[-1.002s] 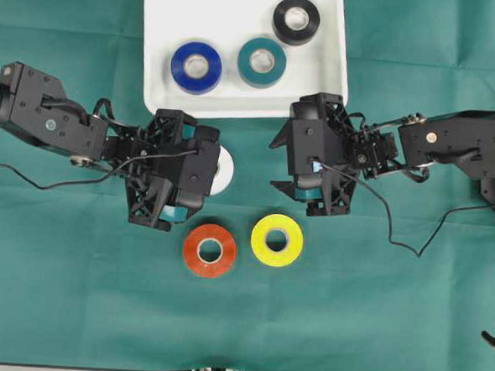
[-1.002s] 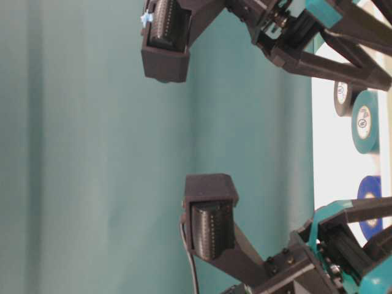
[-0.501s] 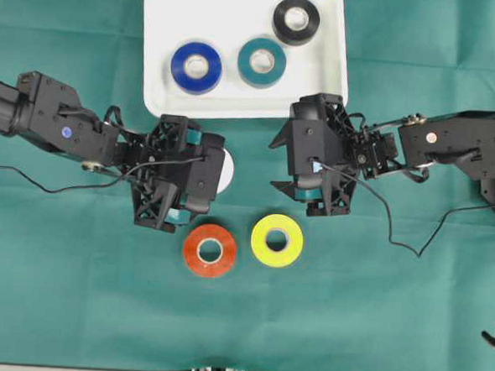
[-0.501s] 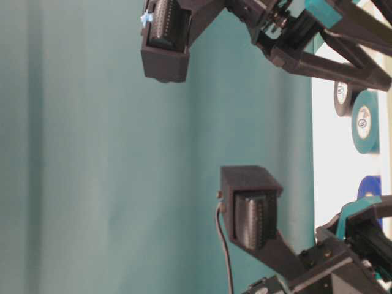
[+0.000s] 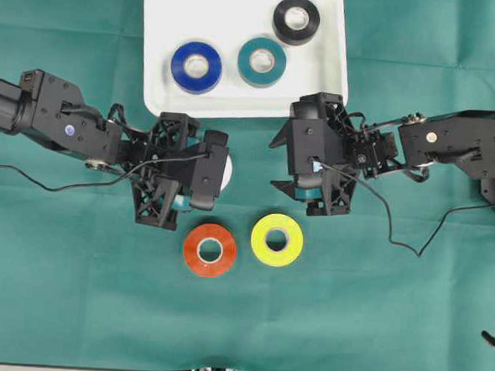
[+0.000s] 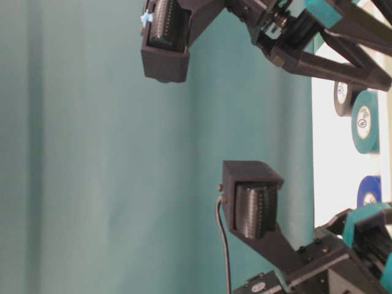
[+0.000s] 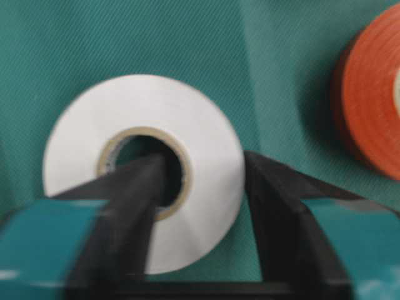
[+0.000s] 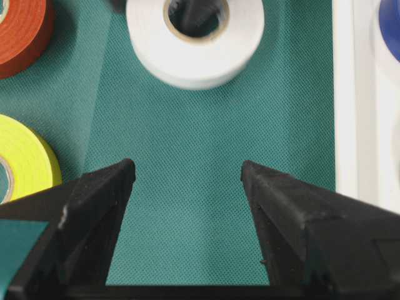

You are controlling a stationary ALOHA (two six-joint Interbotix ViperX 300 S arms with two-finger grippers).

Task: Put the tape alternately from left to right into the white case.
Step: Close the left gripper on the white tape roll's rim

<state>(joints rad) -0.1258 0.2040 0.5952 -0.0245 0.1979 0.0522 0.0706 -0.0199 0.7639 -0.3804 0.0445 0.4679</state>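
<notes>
A: The left claw (image 7: 203, 187) has dropped down onto the white roll (image 7: 144, 169) since a second ago, and its jaws have snapped in from wide to a tight pinch!

B: And look at the grip in the left wrist view: one finger down inside the pale core, the other against the outer face, the wall of the white roll clamped between them. The roll sits flat on the green counter (image 5: 73, 292), just below the white case (image 5: 158, 62).

A: From overhead it's almost hidden, only a sliver of white showing past the claw's black frame.

B: The right claw (image 8: 187, 178) hasn't budged. Jaws spread wide, nothing between them but green cloth, hanging over the counter just beside the case's lower right corner.

A: Inside the case: the blue roll (image 5: 196, 66) at left, the teal roll (image 5: 262, 62) next to it, the black roll (image 5: 295, 19) up toward the far right corner. All three lie flat and apart.

B: On the counter, the red roll (image 5: 209, 250) and yellow roll (image 5: 277, 239) lie side by side nearer the front edge, not quite touching, the red one close below the left claw.
</notes>
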